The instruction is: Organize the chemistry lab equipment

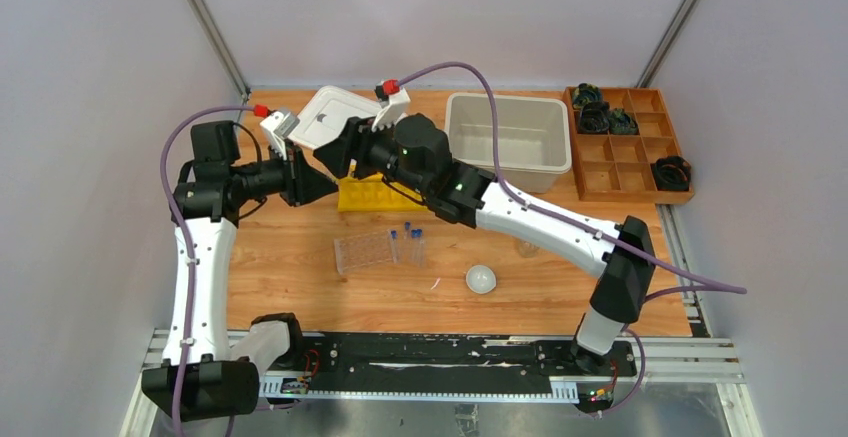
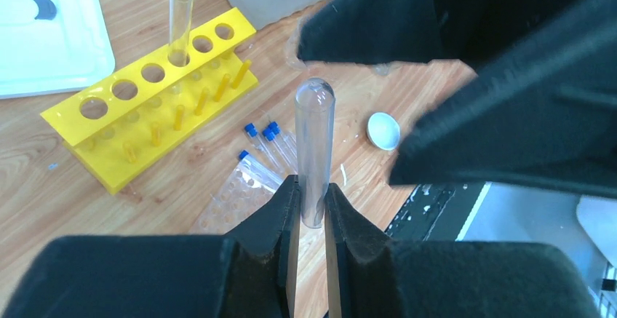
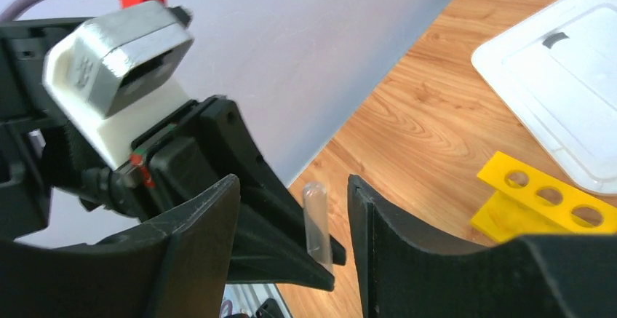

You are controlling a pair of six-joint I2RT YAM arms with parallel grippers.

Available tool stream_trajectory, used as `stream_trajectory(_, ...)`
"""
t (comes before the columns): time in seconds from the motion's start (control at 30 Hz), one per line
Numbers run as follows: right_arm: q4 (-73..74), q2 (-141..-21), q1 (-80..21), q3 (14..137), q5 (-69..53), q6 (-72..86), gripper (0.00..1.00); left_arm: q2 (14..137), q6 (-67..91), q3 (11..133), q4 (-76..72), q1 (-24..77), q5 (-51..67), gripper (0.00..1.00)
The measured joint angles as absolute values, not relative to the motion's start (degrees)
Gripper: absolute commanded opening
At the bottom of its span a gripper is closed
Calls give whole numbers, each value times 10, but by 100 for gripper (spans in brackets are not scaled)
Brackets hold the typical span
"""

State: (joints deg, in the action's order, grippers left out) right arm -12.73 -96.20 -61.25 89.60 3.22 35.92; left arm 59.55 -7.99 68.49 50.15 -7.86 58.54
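The wooden worktop (image 1: 300, 287) carries a white bin (image 1: 508, 98) toward its far right. A flat white lid (image 1: 330, 117) lies at the far edge left of the bin, and a brown tray (image 1: 628, 197) sits in the far right corner. A yellow rack (image 1: 365, 197) lies near the middle, with one clear tube (image 2: 180, 23) upright in a hole. Nearer the front, a clear rack (image 1: 362, 252) lies with blue-capped tubes (image 1: 408, 242) at its right end. A small white dish (image 1: 481, 279) sits right of those.

Both claws meet above the yellow rack's left end. The left claw (image 2: 311, 187) is narrow, pinching a clear test tube (image 2: 314, 150) by its lower part. The tube's rounded closed end points away from the grip, and its long axis runs up the picture in both wrist views. Its true tilt over the worktop I cannot tell. It is colourless, see-through, smooth and uncapped.

The right claw (image 3: 292, 187) stands wide, one finger on each side of that tube and touching neither side of it.
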Motion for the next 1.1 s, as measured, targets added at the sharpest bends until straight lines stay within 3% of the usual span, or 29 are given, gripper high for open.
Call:
stream_trajectory(0.17, -12, -1001, -592, 998, -7, 350, 55, 578, -95, 684, 501, -79, 585, 17)
stream_trajectory(0.4, 50, -1012, -573, 1012, -81, 339, 46, 553, -121, 670, 503, -79, 578, 18)
stream_trajectory(0.67, 86, -1027, -570, 1052, -133, 325, 27, 549, -133, 667, 502, -79, 576, 18)
stream_trajectory(0.8, 100, -1037, -565, 1066, -155, 325, 12, 549, -134, 667, 503, -79, 571, 20)
stream_trajectory(0.83, 103, -1039, -564, 1068, -160, 326, 8, 550, -134, 667, 503, -79, 571, 28)
stream_trajectory(0.87, 106, -1041, -562, 1072, -165, 325, 5, 550, -135, 667, 503, -79, 570, 46)
stream_trajectory(0.93, 114, -1046, -558, 1080, -174, 326, 1, 550, -135, 667, 501, -79, 568, 91)
stream_trajectory(0.97, 117, -1048, -555, 1082, -178, 326, 0, 551, -137, 667, 500, -79, 566, 99)
stream_trajectory(1.1, 136, -1050, -542, 1084, -180, 316, 0, 556, -124, 668, 498, -79, 549, 100)
